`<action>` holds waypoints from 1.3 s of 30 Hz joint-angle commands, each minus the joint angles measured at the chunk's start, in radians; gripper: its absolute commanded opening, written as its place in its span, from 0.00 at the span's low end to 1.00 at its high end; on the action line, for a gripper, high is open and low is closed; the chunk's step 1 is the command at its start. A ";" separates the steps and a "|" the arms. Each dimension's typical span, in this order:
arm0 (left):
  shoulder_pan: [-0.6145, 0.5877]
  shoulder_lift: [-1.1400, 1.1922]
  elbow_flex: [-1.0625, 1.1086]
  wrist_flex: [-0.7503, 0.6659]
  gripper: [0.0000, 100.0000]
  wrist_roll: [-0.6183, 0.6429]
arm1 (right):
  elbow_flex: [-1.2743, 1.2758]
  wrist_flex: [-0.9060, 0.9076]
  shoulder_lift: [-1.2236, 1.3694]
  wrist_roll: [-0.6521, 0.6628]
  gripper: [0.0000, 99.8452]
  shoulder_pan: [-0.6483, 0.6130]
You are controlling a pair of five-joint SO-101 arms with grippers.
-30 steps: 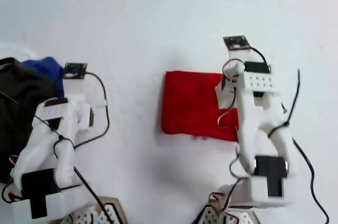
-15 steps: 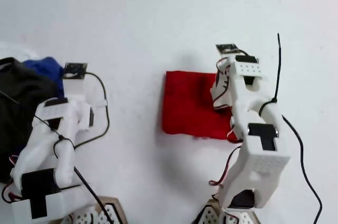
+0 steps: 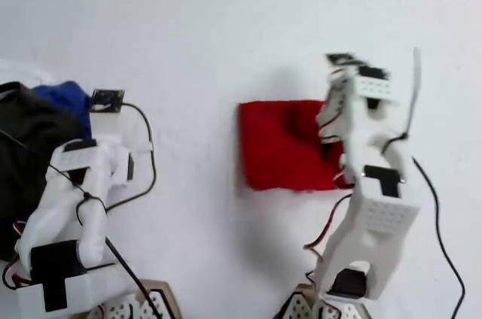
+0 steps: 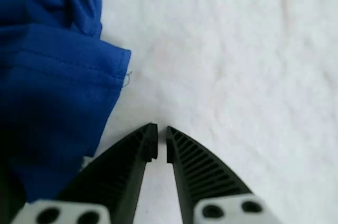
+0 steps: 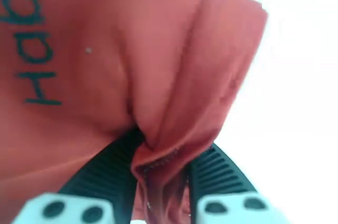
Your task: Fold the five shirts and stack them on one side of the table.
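A folded red shirt (image 3: 285,144) lies flat in the middle of the white table (image 3: 211,41). My right gripper (image 3: 331,122) sits at its right edge, shut on a pinched fold of the red shirt (image 5: 158,76), whose cloth bunches between the black fingers (image 5: 108,163). At the far left lies a heap with a blue shirt (image 3: 66,96) and a black shirt (image 3: 28,146). My left gripper (image 4: 158,142) is shut with nothing in it, just beside the hem of the blue shirt (image 4: 47,86); its arm (image 3: 75,198) stands at the front left.
Cables loop from both arms over the table near the front edge. Bare white tabletop stretches across the back and between the red shirt and the left arm. Arm bases occupy the front edge.
The right arm has swung to the right and dragged the red shirt a little that way with its edge pinched. The left arm has kept still.
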 commanded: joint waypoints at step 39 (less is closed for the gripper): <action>-0.005 -0.021 -0.001 -0.026 0.06 0.009 | -1.280 0.059 0.662 0.273 0.22 0.366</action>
